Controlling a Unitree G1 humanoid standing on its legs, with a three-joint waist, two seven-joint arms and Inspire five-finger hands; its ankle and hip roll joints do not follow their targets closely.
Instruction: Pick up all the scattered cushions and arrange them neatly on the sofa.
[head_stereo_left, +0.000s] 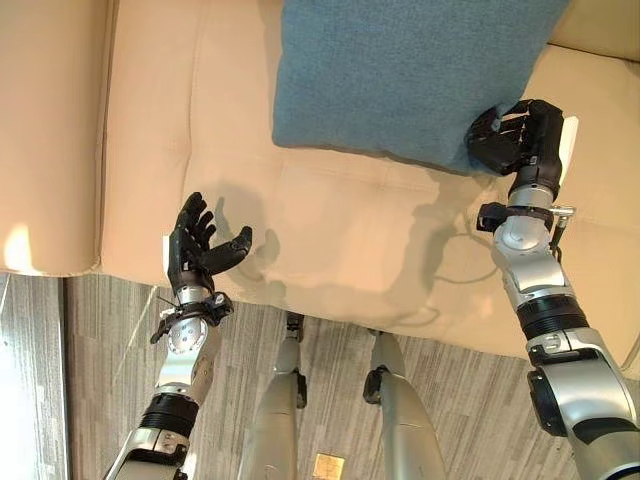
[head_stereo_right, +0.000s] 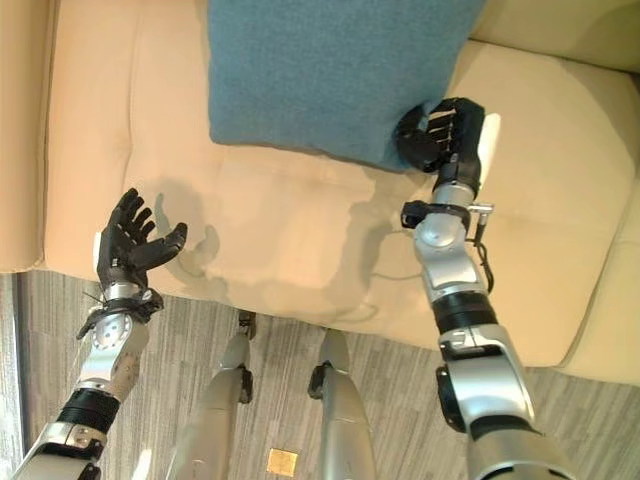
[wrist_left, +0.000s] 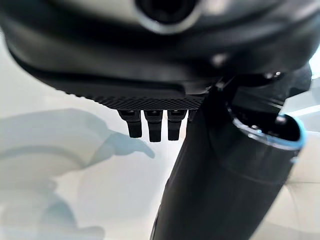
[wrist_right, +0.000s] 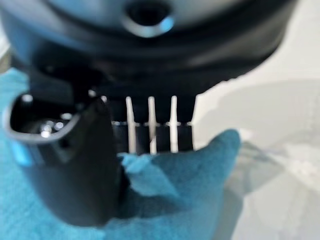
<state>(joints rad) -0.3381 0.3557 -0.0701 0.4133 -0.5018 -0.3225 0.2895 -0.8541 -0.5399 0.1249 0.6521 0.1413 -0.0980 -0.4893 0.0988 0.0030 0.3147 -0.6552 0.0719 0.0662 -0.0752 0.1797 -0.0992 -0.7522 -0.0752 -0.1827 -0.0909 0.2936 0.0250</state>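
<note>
At the bottom of the frame there is grey striped floor, and above it begins the front edge of the beige sofa. In the lower left, the left hand is over this front edge with its fingers spread apart and the thumb standing out; it holds nothing. Further up, on the right side, the right hand is clamped on the lower right corner of the blue cushion, fingers and thumb curled around the fabric. The cushion lies on the sofa seat in the upper middle of the frame, its top edge cut by the picture.
</note>
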